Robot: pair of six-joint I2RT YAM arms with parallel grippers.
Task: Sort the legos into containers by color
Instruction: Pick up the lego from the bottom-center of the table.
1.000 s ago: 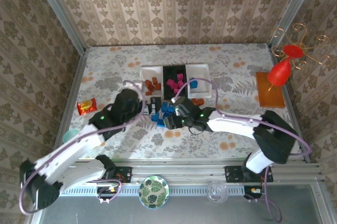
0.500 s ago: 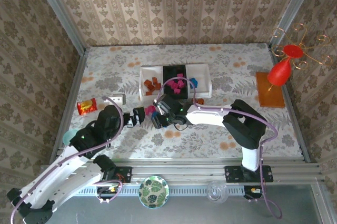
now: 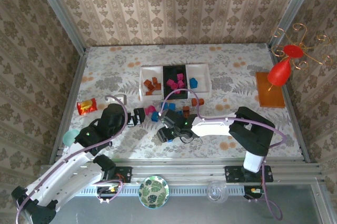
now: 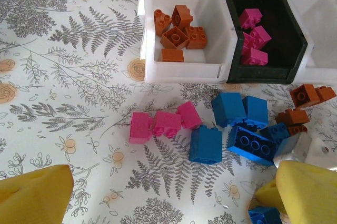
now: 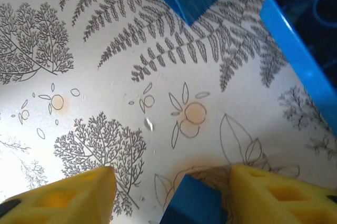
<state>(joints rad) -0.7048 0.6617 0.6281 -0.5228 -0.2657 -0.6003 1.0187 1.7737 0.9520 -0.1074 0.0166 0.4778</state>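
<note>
Three containers stand side by side: a white one (image 3: 151, 84) (image 4: 179, 66) with brown-orange legos (image 4: 179, 32), a black one (image 3: 175, 82) (image 4: 263, 69) with magenta legos (image 4: 253, 37), and a white one (image 3: 199, 83) with one blue lego. Loose pink bricks (image 4: 158, 124) (image 3: 151, 111), blue bricks (image 4: 205, 144) (image 3: 169, 107) and brown bricks (image 4: 305, 95) (image 3: 196, 103) lie in front of them. My left gripper (image 3: 138, 117) (image 4: 168, 197) hangs open, near and left of the pile. My right gripper (image 3: 164, 133) (image 5: 174, 197) is low over the table, open, with a blue brick (image 5: 195, 205) between its fingers, a gap showing on the left.
A red-yellow snack packet (image 3: 86, 107) and a teal cup (image 3: 68, 138) sit at the left edge. An orange-brown mat (image 3: 269, 90) with a red ornament on a wire stand (image 3: 281, 71) is at the right. A patterned plate (image 3: 154, 191) lies below the table front.
The left arm has pulled back to the left, off the pile. The right gripper has come nearer and left, away from the pile, and its jaws are about as wide as before.
</note>
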